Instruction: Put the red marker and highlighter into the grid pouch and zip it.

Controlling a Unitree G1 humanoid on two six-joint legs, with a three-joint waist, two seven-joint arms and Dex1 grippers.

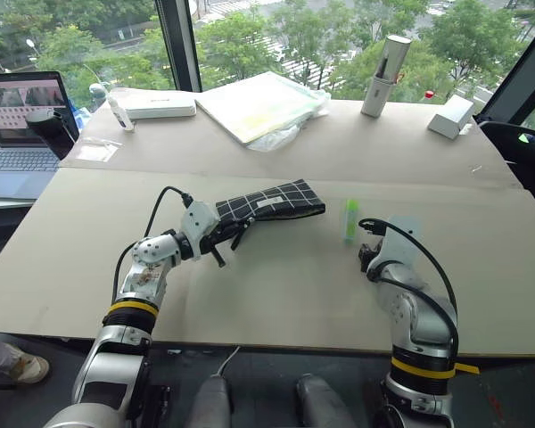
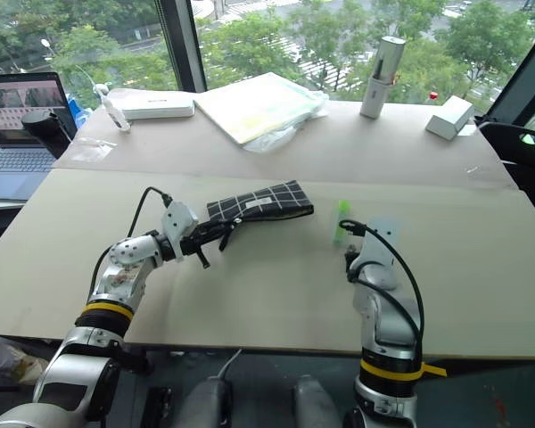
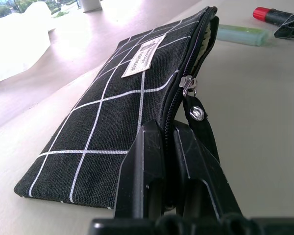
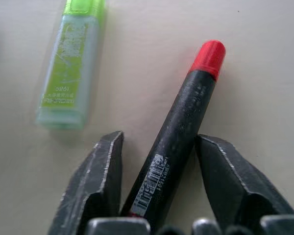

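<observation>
The grid pouch [image 1: 272, 202] is held tilted at the middle of the table, zipper partly open toward its far end. My left gripper [image 3: 169, 129] is shut on the pouch's near zipper edge, beside the pull strap [image 3: 198, 115]. The light-green highlighter [image 1: 349, 218] lies just right of the pouch. In the right wrist view the red marker [image 4: 186, 117], with its black barrel and red cap, lies on the table beside the highlighter [image 4: 71, 73]. My right gripper [image 4: 159, 139] is open astride the marker's barrel, one finger on each side, with a gap showing on one side.
At the back of the table lie a white box [image 1: 160, 105], a plastic-wrapped pad [image 1: 263, 102], an upright white cylinder [image 1: 383, 76] and a small white box [image 1: 452, 116]. A laptop [image 1: 22, 125] stands at the far left.
</observation>
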